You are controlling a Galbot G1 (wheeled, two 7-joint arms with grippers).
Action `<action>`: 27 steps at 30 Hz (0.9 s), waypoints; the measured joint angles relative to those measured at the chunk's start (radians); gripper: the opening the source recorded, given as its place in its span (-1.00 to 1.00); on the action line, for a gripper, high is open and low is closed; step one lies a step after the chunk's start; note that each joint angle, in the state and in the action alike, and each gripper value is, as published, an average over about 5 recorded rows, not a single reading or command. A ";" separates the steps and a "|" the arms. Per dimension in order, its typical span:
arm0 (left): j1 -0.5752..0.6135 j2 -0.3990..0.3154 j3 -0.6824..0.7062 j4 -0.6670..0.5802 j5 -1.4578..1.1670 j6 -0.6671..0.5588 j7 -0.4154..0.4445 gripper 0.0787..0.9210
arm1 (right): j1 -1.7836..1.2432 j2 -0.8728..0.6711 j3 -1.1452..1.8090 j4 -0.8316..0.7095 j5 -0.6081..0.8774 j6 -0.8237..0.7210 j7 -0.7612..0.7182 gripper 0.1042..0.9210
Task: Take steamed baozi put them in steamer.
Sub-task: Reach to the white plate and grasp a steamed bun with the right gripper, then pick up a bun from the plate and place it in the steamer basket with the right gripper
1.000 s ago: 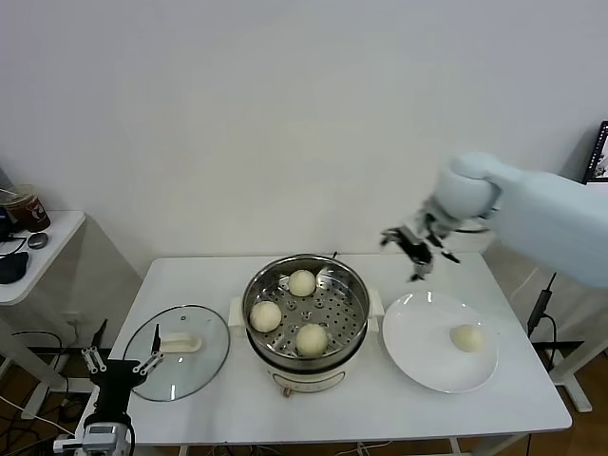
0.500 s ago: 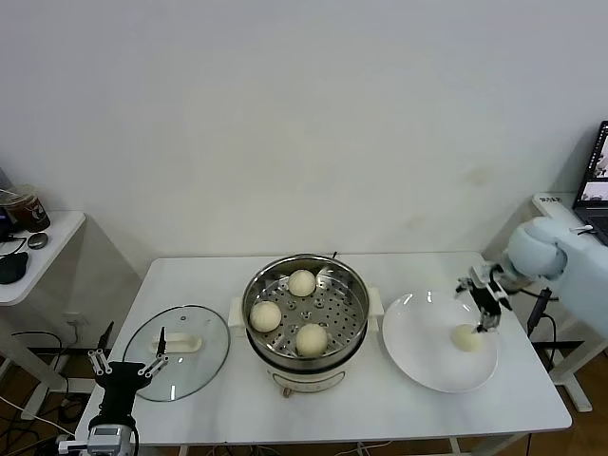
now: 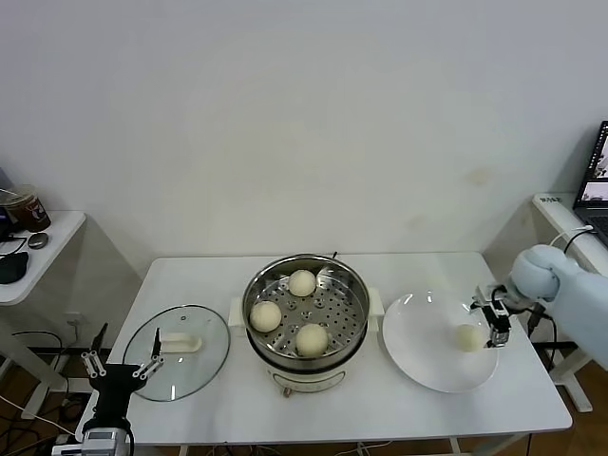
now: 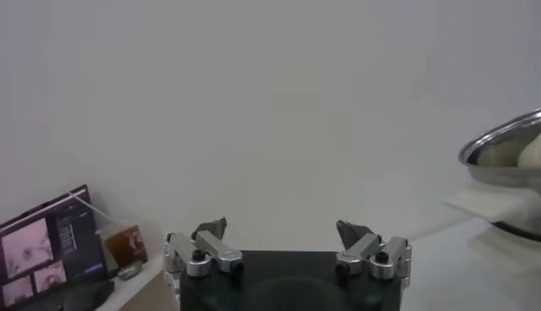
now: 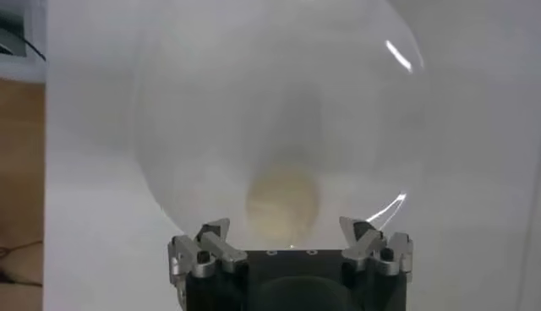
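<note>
Head view: a white rectangular counter [image 3: 380, 399] stands against a pale wall. At its middle sits the large round stainless-steel steamer [image 3: 306, 309] with a perforated tray and white side handles; this is the landmark for everything else. Three smooth cream-white baozi lie apart from one another on its tray.

To the right of the steamer, just beside its handle, lies a flat round white plate [image 3: 423, 347]. On the plate's far-from-steamer side rests the last cream-white steamed baozi [image 3: 466, 337], alone.

To the left of the steamer lies a round glass lid [image 3: 185, 351] with a white handle.

The right gripper [image 3: 496, 321] hovers just beside that bun, over the plate's outer rim, fingers spread wide and empty. The left gripper [image 3: 120, 367] is parked beyond the lid, at the counter's left edge, fingers wide too.

The bun looks light, soft and easily dented, so a gentle hold across its round sides seems best. The plate's rim is low; the steamer's wall is higher and would need clearing, with open tray room toward the plate.
</note>
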 measured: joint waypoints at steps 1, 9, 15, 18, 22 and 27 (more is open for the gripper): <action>0.000 -0.001 0.000 0.000 0.000 0.000 0.000 0.77 | -0.007 0.010 0.005 -0.011 -0.007 0.000 0.001 0.73; -0.002 -0.003 0.000 0.000 0.000 0.000 0.000 0.77 | -0.040 0.075 0.039 -0.085 -0.062 0.002 0.017 0.42; -0.002 -0.001 -0.006 0.000 -0.001 0.000 0.000 0.77 | -0.055 0.099 0.051 -0.108 -0.083 -0.002 0.017 0.17; -0.002 -0.002 -0.007 0.000 -0.002 0.000 0.000 0.77 | -0.056 0.104 0.052 -0.113 -0.088 -0.003 0.013 -0.01; -0.002 -0.002 -0.007 -0.001 -0.002 0.000 0.000 0.77 | -0.053 0.106 0.051 -0.113 -0.087 -0.007 0.007 -0.27; -0.003 0.000 -0.009 -0.002 -0.004 0.000 0.000 0.77 | -0.032 0.091 0.035 -0.091 -0.065 -0.019 -0.009 -0.42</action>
